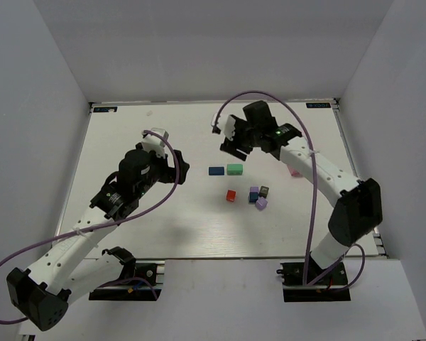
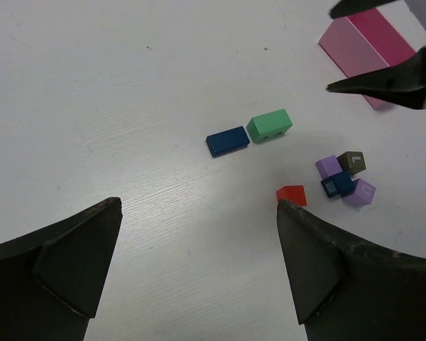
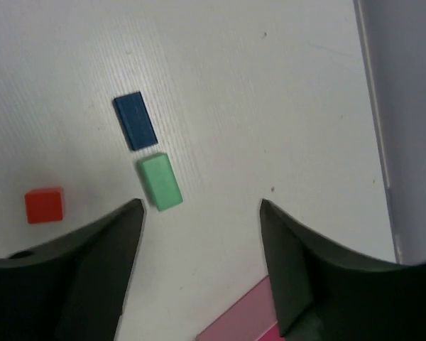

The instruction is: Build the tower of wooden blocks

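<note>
- My left gripper [image 2: 197, 209] is spread wide, with nothing between its 2 dark fingers [image 2: 64, 270]. In the top view it hangs well to the left of the green rectangular wooden block [image 1: 234, 169].
- My right gripper [image 3: 200, 207] is parted too and holds nothing. It hangs above the white table [image 1: 128, 234], just beyond the far side of the green block.
- The flat blue rectangular wooden block [image 1: 216, 171] lies just left of the green block, end to end with it. The right wrist view shows a narrow gap between them.
- The small red wooden cube [image 1: 231, 195] sits on the near side of the green block, toward my bases and apart from it.
- A cluster of 4 small blocks lies to the near right of the green block, beside the red cube.
- The cluster holds a lilac cube [image 2: 329, 167], a dark cube [image 2: 353, 162], a small dark blue cube [image 2: 339, 185] and a second lilac cube [image 2: 359, 192], all pressed together.
- The green, blue and red blocks each rest flat on the table. I cannot tell whether any block in the cluster sits on another.
- The pink rectangular tray [image 2: 366, 50] lies to the right of the green block and shows a paler and a deeper pink strip. In the top view it is mostly hidden under my right arm.
</note>
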Robot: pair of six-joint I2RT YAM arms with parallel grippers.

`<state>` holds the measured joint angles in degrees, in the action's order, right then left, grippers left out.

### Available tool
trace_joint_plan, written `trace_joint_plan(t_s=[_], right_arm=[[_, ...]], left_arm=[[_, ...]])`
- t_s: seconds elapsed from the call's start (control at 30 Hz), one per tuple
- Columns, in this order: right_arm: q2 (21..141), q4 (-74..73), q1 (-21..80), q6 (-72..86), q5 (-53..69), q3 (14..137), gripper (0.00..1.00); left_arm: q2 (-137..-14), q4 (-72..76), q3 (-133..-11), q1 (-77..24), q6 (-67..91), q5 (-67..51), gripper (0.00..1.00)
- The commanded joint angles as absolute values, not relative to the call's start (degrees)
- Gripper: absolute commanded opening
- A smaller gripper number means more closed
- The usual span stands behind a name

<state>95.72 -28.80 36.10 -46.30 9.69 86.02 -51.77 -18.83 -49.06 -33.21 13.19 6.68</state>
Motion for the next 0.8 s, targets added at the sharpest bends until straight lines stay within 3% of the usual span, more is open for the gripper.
trace_joint_plan(t_s=[0.0,0.1,0.2,0.23,0.27,0.3,0.33,0.4,0.43,0.53,0.77], right_arm=[[91.4,-28.0,33.2,-34.3,10.7,82.0,0.7],[86.8,-31.4,30.9,-32.9,13.9,77.7,0.35],[82.5,-33.6,29.9,-37.2,15.8,71.6,0.18],[81.4,-34.0,29.7,-38.1,16.6,69.5,0.18],[81.0,-36.4,29.9,-42.7,19.0,68.7,0.18],[79.7,-36.6,30.1,-43.8,20.2,65.6,0.31],[79.4,-36.6,30.2,-45.0,20.5,64.6,0.37],[79.2,-36.3,30.4,-48.0,20.7,62.3,0.54],[79.5,-36.6,30.2,-48.9,21.0,62.0,0.55],[80.4,-36.4,30.3,-53.1,22.1,60.3,0.57],[83.6,-32.3,30.3,-56.5,22.2,58.3,0.58]], left_arm=[[-52.5,-18.0,-47.4,-33.0,14.9,5.9,1.0],[-54.9,-18.0,-47.9,-33.0,14.9,4.1,1.0],[-57.7,-19.5,-49.0,-33.0,14.9,3.4,0.88],[-58.6,-20.1,-49.6,-33.0,14.9,3.4,0.76],[-59.6,-20.8,-50.9,-33.0,15.5,3.4,0.71],[-61.2,-21.4,-51.4,-33.0,15.5,3.4,0.66],[-62.0,-22.1,-51.4,-33.0,15.5,3.4,0.64],[-62.5,-22.7,-52.1,-33.0,16.1,3.4,0.67],[-63.2,-22.7,-52.1,-33.0,16.1,3.4,0.75],[-63.2,-22.7,-51.4,-33.0,16.1,3.4,0.83],[-61.5,-21.5,-50.4,-33.0,14.9,3.4,0.86]])
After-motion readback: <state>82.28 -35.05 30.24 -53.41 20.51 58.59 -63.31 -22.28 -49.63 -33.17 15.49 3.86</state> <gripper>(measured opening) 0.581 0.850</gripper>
